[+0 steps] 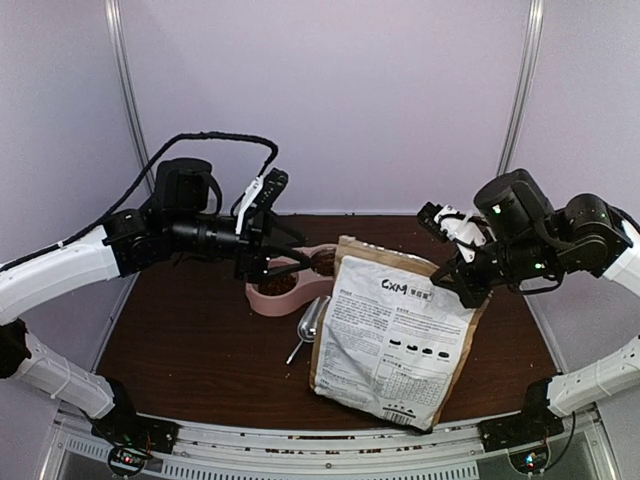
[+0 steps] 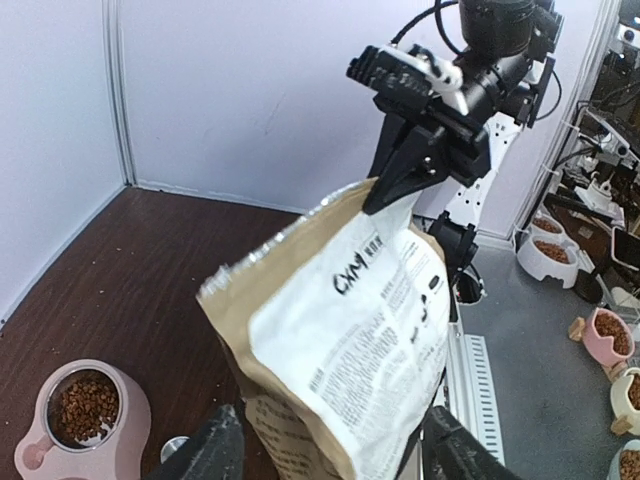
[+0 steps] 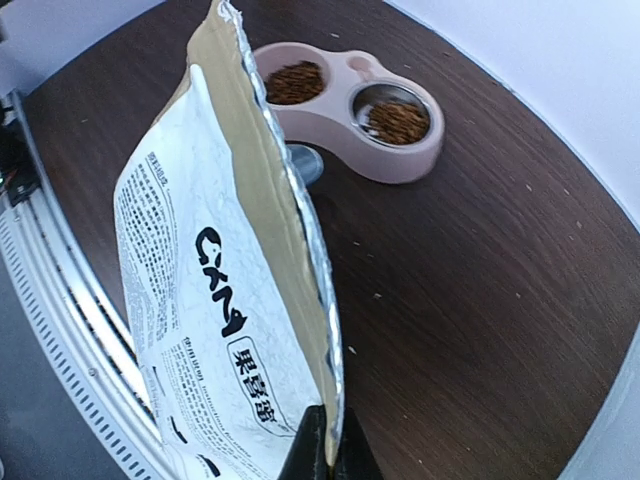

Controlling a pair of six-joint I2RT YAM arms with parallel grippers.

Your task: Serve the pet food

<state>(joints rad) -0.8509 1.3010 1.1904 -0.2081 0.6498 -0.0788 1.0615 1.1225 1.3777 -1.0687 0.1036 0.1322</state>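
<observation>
The pet food [image 3: 295, 82] is seen in both cups of a pink double bowl [image 3: 395, 165]. The bowl is set on the brown bench [image 3: 500, 300], toward the back. A few loose bits are scattered on the bench too.

A tan paper bag [image 1: 390, 340] with a white label is stood up on the bench, in front of the bowl and a little to the right. It is tilted a bit. Its open top edge is pinched by the right pincer [image 3: 325, 438], whose fingers are pressed tight together on the top right corner.

A small grey scoop [image 1: 308, 325] is laid on the bench between the bowl and the bag, just beside the bag's left side.

The left pincer [image 1: 293, 250] is held in the air over the bowl. Its fingers [image 2: 215, 450] are spread wide apart, and nothing is gripped by them. From above, a gap is seen between this pincer and the bag.
</observation>
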